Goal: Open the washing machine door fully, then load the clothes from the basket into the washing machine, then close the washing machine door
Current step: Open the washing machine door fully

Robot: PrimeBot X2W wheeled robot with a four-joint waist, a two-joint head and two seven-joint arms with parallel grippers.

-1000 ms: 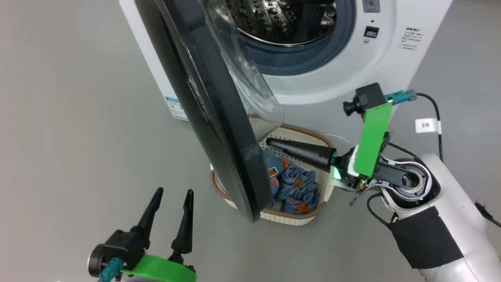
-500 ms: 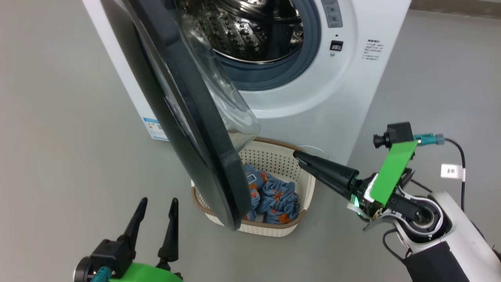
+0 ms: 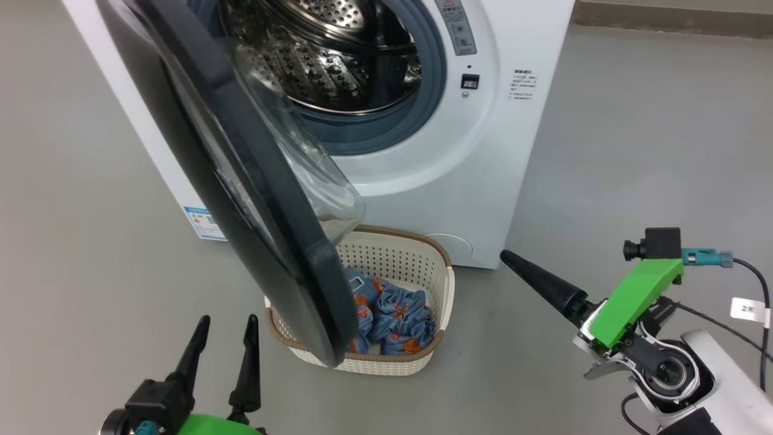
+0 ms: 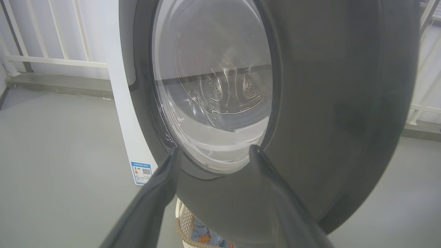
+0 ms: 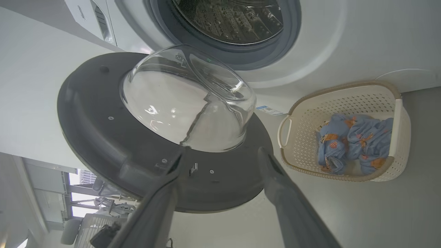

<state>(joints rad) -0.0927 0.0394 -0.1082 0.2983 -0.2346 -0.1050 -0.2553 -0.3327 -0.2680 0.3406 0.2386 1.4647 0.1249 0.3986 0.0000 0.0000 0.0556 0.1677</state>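
Backed off the black-rimmed round glass washing machine door, the right hand now spreads wide, empty; left hand likewise. Door looks only part-open.

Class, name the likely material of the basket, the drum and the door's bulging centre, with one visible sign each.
Basket: likely moulded cream plastic, matte, evenly perforated. Drum: apparently steel, mirror-bright, perforated. Door centre: clear glass or plastic, see-through with glints.
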